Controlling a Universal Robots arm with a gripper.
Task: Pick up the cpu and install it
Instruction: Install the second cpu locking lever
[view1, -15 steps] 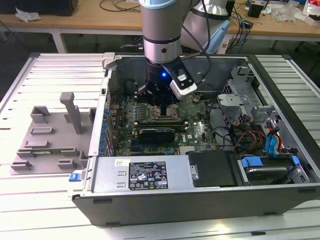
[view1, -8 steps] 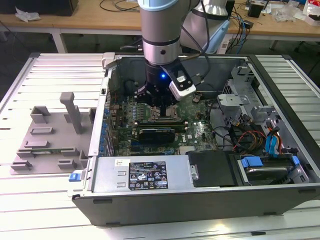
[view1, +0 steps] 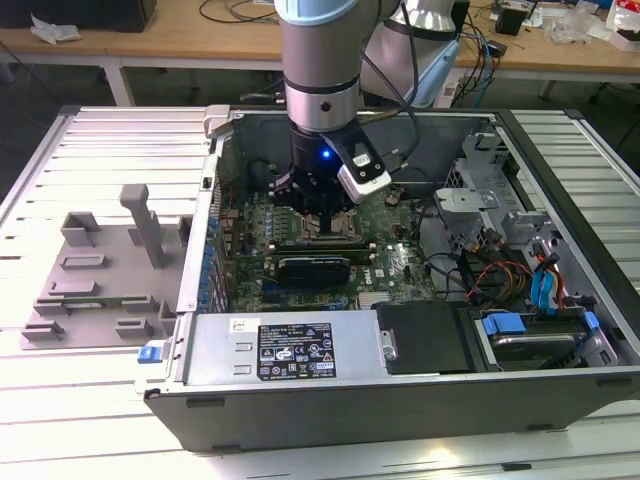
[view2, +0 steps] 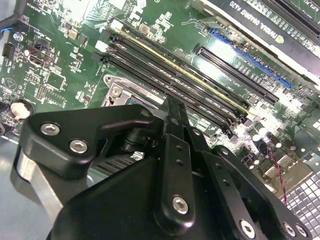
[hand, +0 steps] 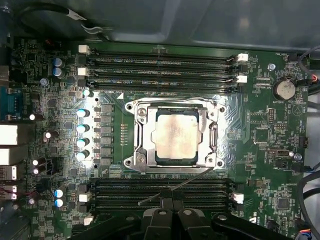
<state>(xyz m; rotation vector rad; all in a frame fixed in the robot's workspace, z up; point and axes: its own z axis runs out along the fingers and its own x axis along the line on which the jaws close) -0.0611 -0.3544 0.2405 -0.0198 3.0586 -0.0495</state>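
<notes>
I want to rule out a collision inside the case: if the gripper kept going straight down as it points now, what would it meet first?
Probably the silvery square cpu in its metal socket frame on the green motherboard; the black gripper hangs right above. Depth is unclear.

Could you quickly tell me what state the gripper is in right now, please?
Gripper: low over the motherboard inside the case; open or shut cannot be told. The cpu sits in its socket.
</notes>
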